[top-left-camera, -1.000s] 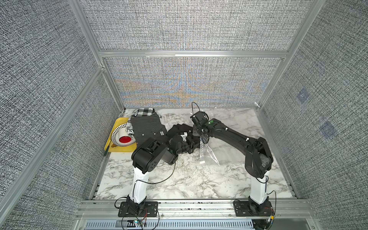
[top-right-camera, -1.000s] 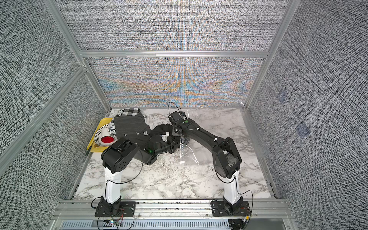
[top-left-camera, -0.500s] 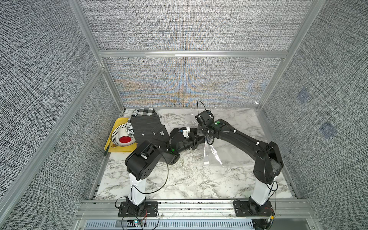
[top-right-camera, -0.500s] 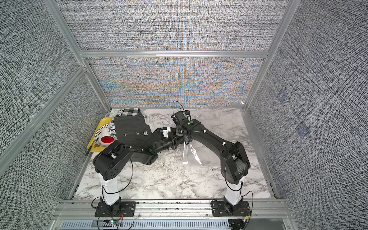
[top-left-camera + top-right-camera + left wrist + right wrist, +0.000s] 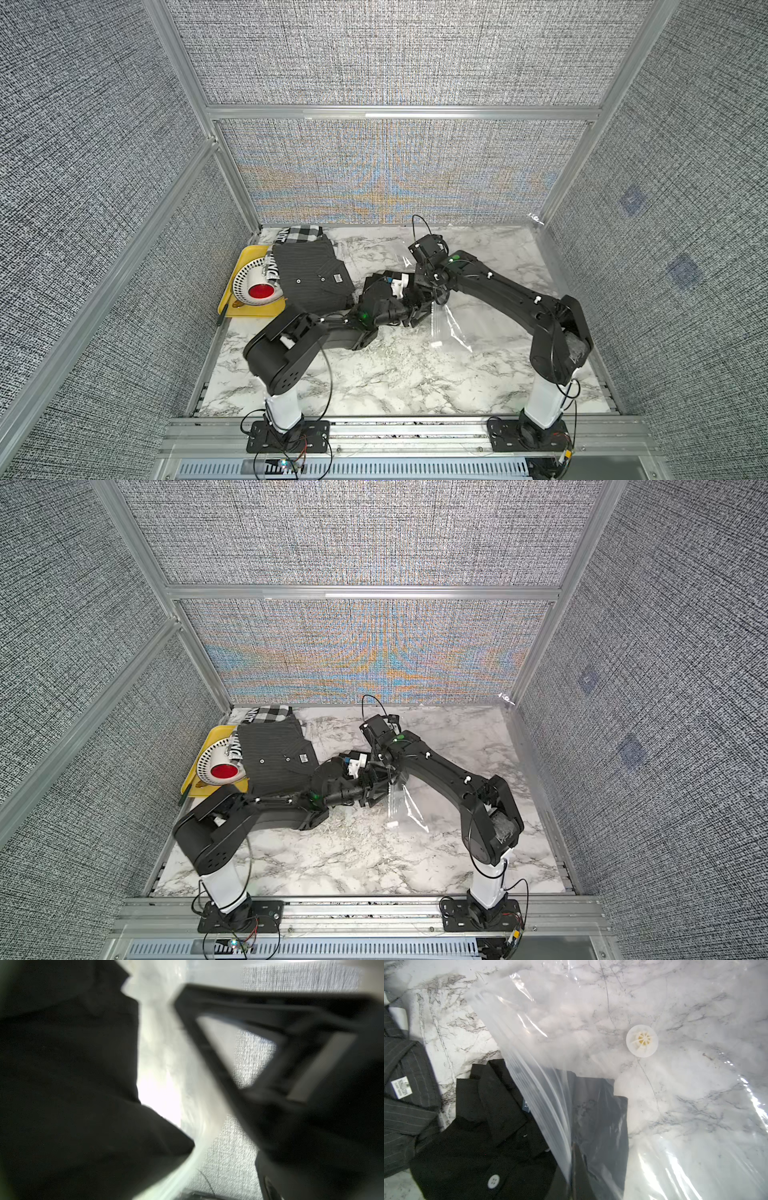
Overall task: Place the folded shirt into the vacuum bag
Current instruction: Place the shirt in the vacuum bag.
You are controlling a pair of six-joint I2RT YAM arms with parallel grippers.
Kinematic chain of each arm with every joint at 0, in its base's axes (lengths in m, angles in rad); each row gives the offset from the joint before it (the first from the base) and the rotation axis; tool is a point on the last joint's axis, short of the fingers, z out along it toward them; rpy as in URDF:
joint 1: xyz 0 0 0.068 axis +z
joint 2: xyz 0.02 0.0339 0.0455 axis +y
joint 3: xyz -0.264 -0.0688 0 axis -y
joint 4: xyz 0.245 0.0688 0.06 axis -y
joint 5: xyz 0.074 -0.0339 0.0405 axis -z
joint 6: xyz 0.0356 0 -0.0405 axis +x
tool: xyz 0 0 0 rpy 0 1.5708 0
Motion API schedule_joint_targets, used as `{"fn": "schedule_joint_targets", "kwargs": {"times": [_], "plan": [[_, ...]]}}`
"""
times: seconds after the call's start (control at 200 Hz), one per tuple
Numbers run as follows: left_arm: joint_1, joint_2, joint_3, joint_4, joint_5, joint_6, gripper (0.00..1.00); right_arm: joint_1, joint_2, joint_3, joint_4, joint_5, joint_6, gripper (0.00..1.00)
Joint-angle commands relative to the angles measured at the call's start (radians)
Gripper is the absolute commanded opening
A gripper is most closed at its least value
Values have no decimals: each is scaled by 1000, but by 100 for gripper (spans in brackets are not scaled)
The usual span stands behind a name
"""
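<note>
The folded shirt is black with white buttons. One end of it lies inside the vacuum bag's mouth, and its collar end is still outside. My right gripper is shut on the bag's zip edge and holds that lip up off the marble. The bag's round white valve lies flat farther in. In both top views the bag spreads out below the crossed arms. My left gripper is at the bag's mouth under the right arm. Its blurred wrist view shows dark cloth beside it and no shut fingers, so it reads as open.
A dark pinstriped shirt lies folded at the back left, over a checked cloth. Beside it, a yellow tray holds a white round device with a red centre. A small white clip sits on the bag. Mesh walls enclose the marble table.
The left arm has carried the black shirt to the right, to the bag's mouth, and its jaws have come apart. The right gripper has kept its hold on the bag's lip.
</note>
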Motion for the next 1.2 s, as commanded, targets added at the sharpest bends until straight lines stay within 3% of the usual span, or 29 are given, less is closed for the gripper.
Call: {"fn": "schedule_joint_targets", "kwargs": {"times": [0.0,0.155,0.245,0.33,0.42,0.525,0.601,0.736,0.856,1.046,1.196], "plan": [[3,-120,23,-437,20,239,93,-5,-17,-35,-3,1,-3,0],[34,-253,78,-806,-59,419,94,-5,-27,-85,33,-41,-9,0],[53,-264,154,-972,-120,541,93,4,-24,-104,42,-48,-7,0],[73,-215,236,-1100,-141,645,88,33,-6,-93,10,8,2,0],[94,-149,262,-1091,-121,675,77,80,36,-41,-74,100,45,0],[125,-83,230,-942,-48,610,63,138,30,-22,-102,189,109,0],[153,-64,141,-704,15,477,54,157,8,-26,-100,222,152,0],[159,-42,-22,-196,28,212,52,159,-37,-61,-39,202,159,0],[159,33,-121,197,11,49,51,157,-42,-52,-39,208,154,0],[154,184,-137,343,-14,-61,40,155,-43,-18,-61,246,152,0],[138,255,-119,380,-81,-115,40,164,-50,-29,-43,243,161,0]]}}
